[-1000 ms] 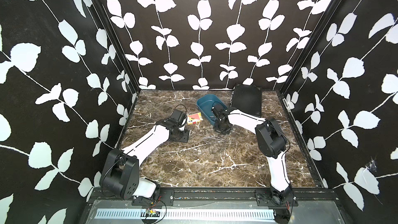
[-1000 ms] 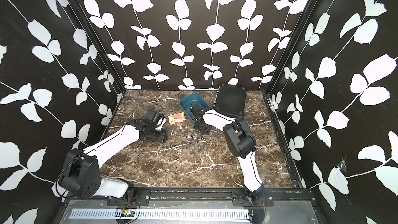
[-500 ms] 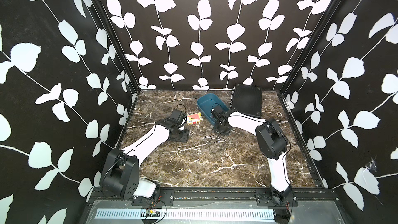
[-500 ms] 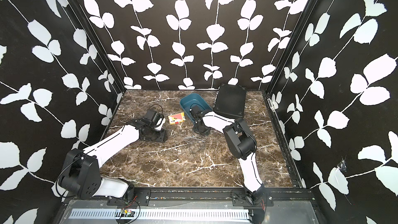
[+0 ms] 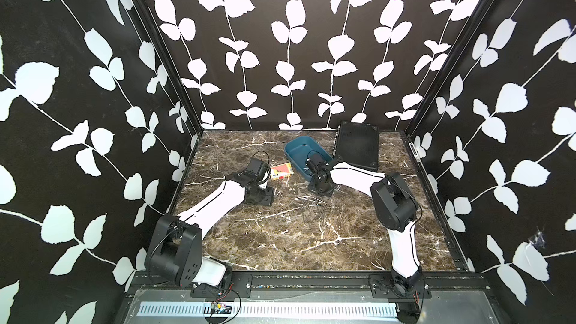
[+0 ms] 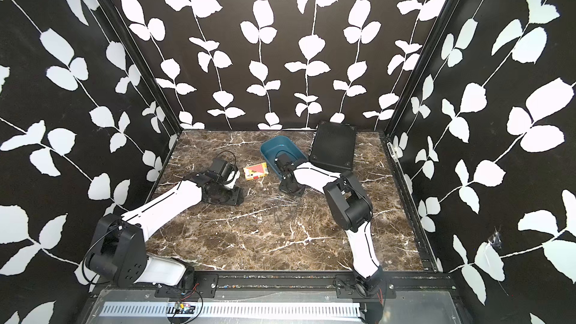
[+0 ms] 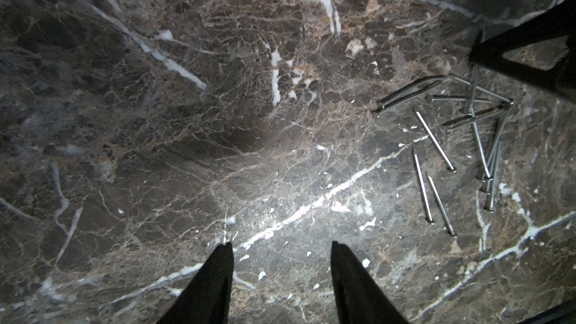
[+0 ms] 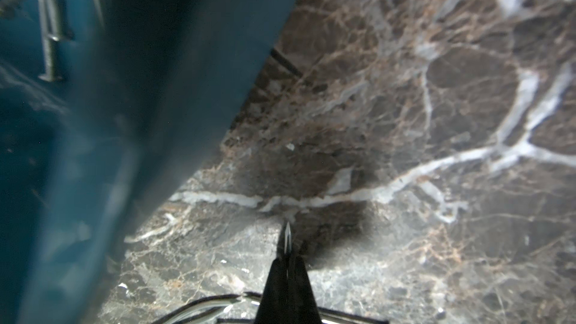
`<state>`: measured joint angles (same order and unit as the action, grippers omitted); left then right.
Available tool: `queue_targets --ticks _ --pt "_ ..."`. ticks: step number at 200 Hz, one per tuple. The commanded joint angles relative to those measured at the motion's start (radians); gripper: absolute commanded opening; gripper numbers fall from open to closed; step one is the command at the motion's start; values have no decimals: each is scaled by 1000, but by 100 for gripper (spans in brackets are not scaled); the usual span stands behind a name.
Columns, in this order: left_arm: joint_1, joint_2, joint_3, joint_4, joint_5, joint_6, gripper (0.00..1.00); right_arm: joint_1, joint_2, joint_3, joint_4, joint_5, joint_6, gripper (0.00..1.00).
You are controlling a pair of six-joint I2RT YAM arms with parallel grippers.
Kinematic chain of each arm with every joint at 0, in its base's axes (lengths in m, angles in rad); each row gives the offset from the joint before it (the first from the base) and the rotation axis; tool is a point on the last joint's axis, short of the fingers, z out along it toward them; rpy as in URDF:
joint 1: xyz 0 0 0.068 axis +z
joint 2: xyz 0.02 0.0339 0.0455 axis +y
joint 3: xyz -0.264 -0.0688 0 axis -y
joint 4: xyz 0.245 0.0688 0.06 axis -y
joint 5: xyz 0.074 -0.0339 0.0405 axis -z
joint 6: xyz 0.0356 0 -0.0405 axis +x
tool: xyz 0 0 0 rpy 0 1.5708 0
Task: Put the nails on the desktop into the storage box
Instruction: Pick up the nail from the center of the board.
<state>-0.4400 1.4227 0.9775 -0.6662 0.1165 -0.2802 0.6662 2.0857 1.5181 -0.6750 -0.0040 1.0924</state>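
R pincer (image 8: 287, 235) has shut beside storage box (image 5: 299, 148), hold unclear; L pincer (image 7: 281, 244) half-open, empty. Reopen over nails (image 7: 434, 140), go low.

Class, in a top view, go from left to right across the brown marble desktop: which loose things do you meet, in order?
Small red-and-yellow card box → teal-blue plastic storage tub → black ribbed flat case. The thin silvery metal nails lie within the tub's span, nearer the camera, so they are left out.

Table (image 7: 187, 157) is glossy brown marble-look with white veins, nails (image 7: 434, 140) are shiny bare metal, storage box (image 5: 297, 151) smooth teal plastic, black case (image 5: 357, 144) ribbed and matt.
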Motion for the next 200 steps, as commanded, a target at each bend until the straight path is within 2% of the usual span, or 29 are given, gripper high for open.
queue_targets --ticks 1,35,86,127,156,200 --pt "6 -7 -19 6 10 -12 53 13 -34 7 -103 -14 -6 0" --pt "6 -6 -23 22 11 -20 53 9 -131 3 -133 2 4 0" --pt "6 -1 -15 44 15 -26 53 -2 -278 -89 -136 -14 54 0" --pt "6 3 -14 53 18 -30 53 -2 -362 -77 -160 2 80 0" --pt "6 3 -10 53 18 -30 53 -22 -342 -1 -148 5 92 0" --pt "6 -16 -2 18 0 -24 53 -78 -207 166 -106 -26 95 0"
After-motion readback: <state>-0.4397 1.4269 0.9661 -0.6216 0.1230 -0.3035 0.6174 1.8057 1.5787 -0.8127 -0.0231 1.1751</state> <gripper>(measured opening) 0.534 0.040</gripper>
